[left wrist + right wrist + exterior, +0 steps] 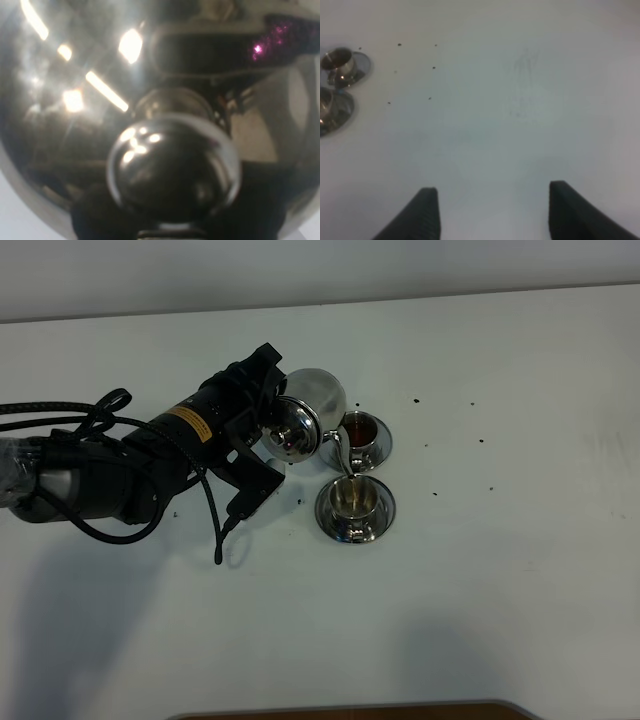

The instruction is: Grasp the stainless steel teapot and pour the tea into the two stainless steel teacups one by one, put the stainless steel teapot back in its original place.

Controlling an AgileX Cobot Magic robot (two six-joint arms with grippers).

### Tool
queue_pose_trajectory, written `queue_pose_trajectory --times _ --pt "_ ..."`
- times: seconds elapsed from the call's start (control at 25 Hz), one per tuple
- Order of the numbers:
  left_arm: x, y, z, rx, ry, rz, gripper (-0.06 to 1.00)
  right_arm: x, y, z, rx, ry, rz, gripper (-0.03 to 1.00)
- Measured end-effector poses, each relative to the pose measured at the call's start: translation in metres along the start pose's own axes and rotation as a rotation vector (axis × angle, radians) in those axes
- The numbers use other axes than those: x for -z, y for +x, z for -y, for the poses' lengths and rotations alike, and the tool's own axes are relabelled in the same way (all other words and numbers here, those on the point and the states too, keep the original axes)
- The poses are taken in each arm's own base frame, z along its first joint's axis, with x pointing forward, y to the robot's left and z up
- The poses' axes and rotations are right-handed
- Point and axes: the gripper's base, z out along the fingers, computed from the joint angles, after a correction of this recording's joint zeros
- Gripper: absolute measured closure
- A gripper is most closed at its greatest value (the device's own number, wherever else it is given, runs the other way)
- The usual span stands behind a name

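Teapot (170,165) fills the wrist view, hiding the left pincer (268,426)

I see the stainless steel teapot (305,412) mirror-silver, and the near teacup (355,502) and far teacup (364,450) the same silver. The tea (358,425) is reddish-brown. The table (500,580) is white with dark specks (416,400). The left arm (140,460) is black and its label (186,420) yellow.

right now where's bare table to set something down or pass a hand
Free: the table right of the far teacup and near teacup, bar dark specks, and the strip in front of the near one. Crowded: left of them, with the tilted stainless steel teapot and left arm.
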Motion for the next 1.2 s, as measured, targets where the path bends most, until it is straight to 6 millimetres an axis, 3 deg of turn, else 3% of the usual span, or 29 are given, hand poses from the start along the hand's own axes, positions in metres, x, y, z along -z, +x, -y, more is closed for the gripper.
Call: queue_pose_trajectory --times 1.2 --pt "-0.0006 0.0047 -0.004 -0.076 -0.06 0.01 0.7 0.0 0.0 0.0 0.0 0.0 0.0 0.49"
